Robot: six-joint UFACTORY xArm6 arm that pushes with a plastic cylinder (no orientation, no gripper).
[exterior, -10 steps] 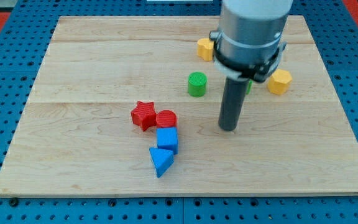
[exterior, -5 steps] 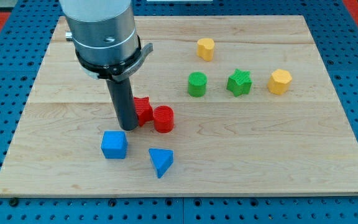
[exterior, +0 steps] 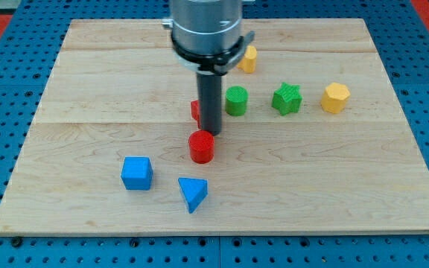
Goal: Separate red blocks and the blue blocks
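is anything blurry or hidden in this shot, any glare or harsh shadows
Camera view: evenly lit and sharp, no glare, only soft shadows under the blocks. My tip sits just above the red cylinder, and the rod hides most of the red block behind it.

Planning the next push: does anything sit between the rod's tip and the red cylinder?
Nothing visible does. My tip sits just above the red cylinder toward the view's top. The other red block is mostly hidden behind the rod.
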